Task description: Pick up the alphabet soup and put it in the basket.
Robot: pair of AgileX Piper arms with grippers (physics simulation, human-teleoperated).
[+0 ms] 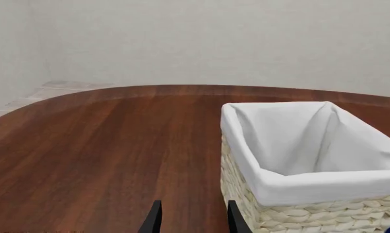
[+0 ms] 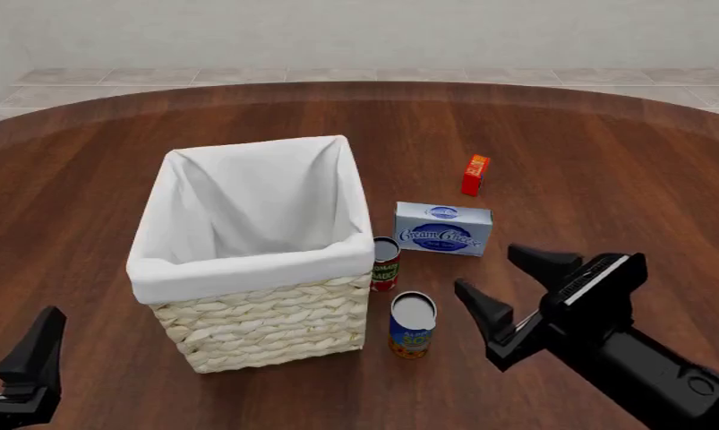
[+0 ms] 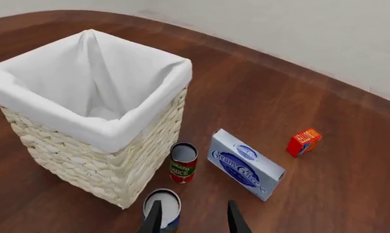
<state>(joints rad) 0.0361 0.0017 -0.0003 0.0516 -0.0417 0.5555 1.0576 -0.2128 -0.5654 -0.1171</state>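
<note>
Right gripper (image 2: pixel 529 302): your jaws are spread, empty, just right of the soup.
Left gripper (image 2: pixel 19 363): parted, empty.
Blue-and-orange alphabet soup can (image 2: pixel 412 324): upright beside the woven cream wicker basket (image 2: pixel 263 327).

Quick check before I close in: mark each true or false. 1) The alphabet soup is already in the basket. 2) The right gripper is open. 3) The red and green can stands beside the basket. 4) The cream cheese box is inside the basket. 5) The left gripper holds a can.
1) False. The alphabet soup stands on the table in front of the basket.
2) True. The right gripper is open and empty.
3) True. The red and green can stands by the basket's wall.
4) False. The cream cheese box lies on the table.
5) False. The left gripper is open and empty.
</note>
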